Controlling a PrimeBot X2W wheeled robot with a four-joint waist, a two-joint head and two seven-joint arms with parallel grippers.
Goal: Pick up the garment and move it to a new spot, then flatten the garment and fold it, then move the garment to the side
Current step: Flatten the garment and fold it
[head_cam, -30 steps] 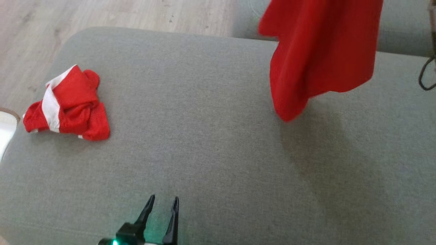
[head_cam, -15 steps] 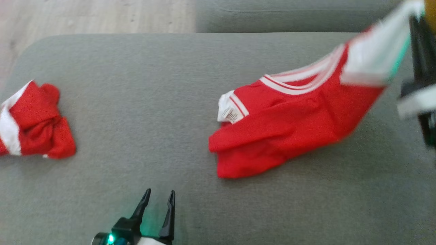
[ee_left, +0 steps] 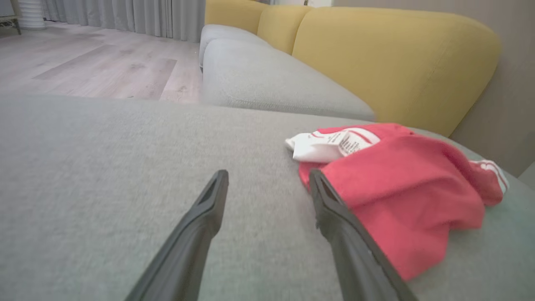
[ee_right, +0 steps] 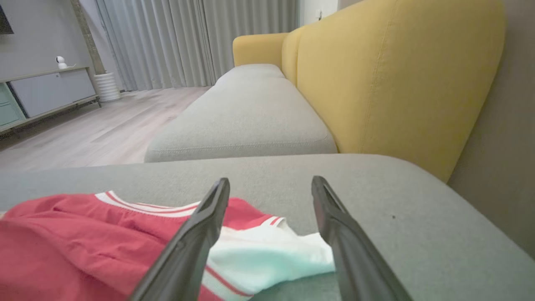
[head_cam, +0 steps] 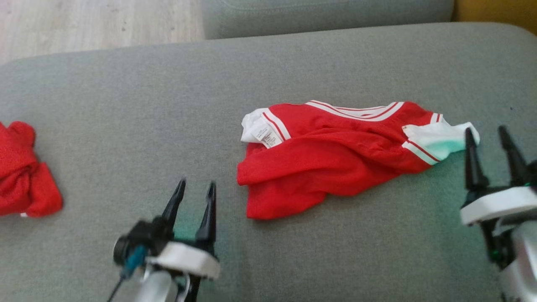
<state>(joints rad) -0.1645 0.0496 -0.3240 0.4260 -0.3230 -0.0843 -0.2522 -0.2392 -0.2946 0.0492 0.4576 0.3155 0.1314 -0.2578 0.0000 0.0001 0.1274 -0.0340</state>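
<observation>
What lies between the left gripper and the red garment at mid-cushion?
Only bare grey cushion: in the head view an uncovered strip separates the left gripper from the garment.

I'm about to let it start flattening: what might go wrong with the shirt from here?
1. The shirt lies bunched with overlapping folds; a pinch by the left tool may catch two layers.
2. The white sleeve lies right at the open right tool; a move may snag and drag it.
3. A second red garment lies on the cushion to the left and may be mistaken for the shirt.
</observation>
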